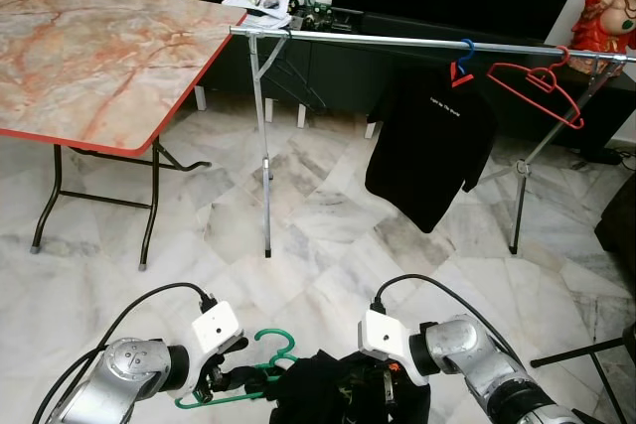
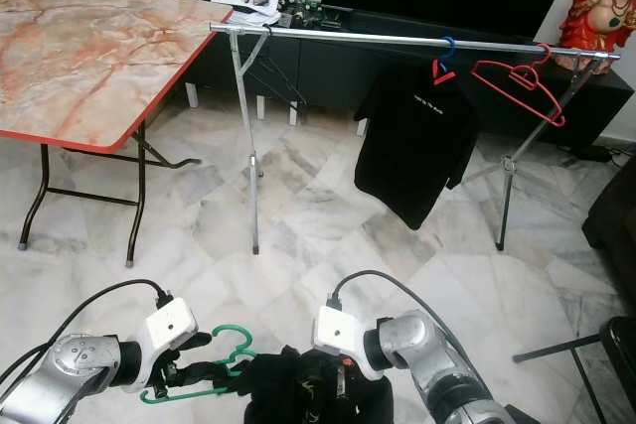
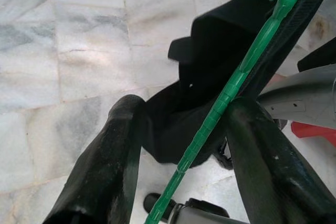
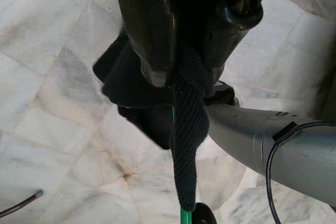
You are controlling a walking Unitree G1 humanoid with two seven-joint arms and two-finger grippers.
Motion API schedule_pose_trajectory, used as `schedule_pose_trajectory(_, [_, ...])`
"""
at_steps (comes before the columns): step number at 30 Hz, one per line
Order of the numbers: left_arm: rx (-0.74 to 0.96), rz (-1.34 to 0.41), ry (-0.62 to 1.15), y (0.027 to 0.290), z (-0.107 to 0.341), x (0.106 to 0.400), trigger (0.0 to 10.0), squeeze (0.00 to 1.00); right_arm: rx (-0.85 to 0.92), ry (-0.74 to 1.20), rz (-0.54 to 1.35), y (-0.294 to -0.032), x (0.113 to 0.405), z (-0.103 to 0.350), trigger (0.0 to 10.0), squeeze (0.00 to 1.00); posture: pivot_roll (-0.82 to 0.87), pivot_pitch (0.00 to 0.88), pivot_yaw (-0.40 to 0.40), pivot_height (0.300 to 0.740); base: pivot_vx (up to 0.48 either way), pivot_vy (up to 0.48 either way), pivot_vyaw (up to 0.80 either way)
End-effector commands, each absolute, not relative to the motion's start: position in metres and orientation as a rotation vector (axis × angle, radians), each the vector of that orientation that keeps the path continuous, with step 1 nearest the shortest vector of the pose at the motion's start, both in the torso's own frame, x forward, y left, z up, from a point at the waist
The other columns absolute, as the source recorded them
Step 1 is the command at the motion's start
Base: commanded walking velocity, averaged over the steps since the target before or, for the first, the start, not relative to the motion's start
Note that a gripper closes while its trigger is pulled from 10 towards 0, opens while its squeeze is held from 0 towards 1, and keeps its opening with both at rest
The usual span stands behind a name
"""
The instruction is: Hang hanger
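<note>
The green plastic hanger point(image 1: 260, 369) hangs low before the robot between its two arms, above the white marble floor point(image 1: 328, 245), its long bar running roughly left to right and its hook curling upward, with a black garment point(image 1: 333, 389) bunched on its right half. The left gripper point(image 3: 181, 145) has its two black fingers spread a little around the hanger's ribbed bar, which passes between them, while the right gripper point(image 4: 181, 74) has its fingers pressed together on a ribbed edge of the garment. Farther off, a silver metal clothes rail point(image 1: 397, 42) carries a black T-shirt point(image 1: 432, 141) on a blue-hooked hanger point(image 1: 463, 62) and an empty red hanger point(image 1: 542, 86); the shirt's small white chest print is too small to read.
</note>
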State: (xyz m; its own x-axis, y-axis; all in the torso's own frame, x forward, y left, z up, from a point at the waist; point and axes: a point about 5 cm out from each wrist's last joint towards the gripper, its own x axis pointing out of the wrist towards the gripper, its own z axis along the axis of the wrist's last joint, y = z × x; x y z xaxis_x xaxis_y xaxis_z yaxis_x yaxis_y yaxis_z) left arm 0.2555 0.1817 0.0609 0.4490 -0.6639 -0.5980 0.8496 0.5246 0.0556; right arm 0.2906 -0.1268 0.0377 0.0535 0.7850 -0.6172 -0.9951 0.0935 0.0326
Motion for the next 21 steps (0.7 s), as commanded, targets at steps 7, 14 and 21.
schedule_pose_trajectory(7, [0.368,-1.08,0.604,0.172,0.055,0.246,10.0,0.0,-0.448,0.504,1.447,-0.119,0.292,0.044,10.0,0.0,0.11,0.062,-0.112,0.74,0.0,0.0,0.0])
schedule_pose_trajectory(14, [0.356,-1.103,0.61,0.167,0.053,0.244,10.0,0.0,-0.444,0.5,1.449,-0.118,0.293,0.045,10.0,0.0,0.11,0.078,-0.12,0.74,0.0,0.0,0.0])
schedule_pose_trajectory(21, [0.335,-1.065,0.598,0.166,0.052,0.249,2.9,0.0,-0.434,0.498,1.455,-0.119,0.293,0.046,10.0,0.0,0.11,0.089,-0.122,0.74,0.0,0.0,0.0])
